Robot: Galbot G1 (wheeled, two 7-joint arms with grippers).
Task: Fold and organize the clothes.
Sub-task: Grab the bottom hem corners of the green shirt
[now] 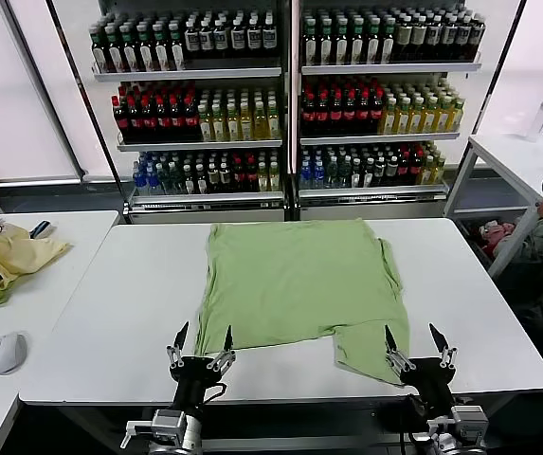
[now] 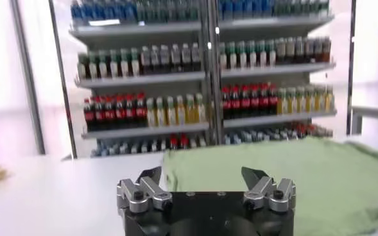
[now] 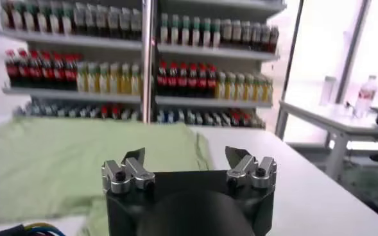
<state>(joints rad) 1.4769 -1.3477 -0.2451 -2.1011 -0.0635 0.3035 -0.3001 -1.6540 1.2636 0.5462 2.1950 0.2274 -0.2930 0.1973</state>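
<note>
Right claw (image 3: 185,160) spread wide above the green T-shirt (image 3: 60,160); bottle shelves (image 3: 144,70) behind.

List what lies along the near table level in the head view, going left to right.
Pale yellow garment → white mouse → left gripper, open → green T-shirt → right gripper, open.

A: Head cam sits high, looking forward and down past both sets of fingers at the table (image 1: 110,313).
B: Wrist cams?
A: Low, just behind their own fingertips, facing forward across the T-shirt (image 2: 317,173). All three share it and the bottle shelves (image 3: 144,64) beyond.
</note>
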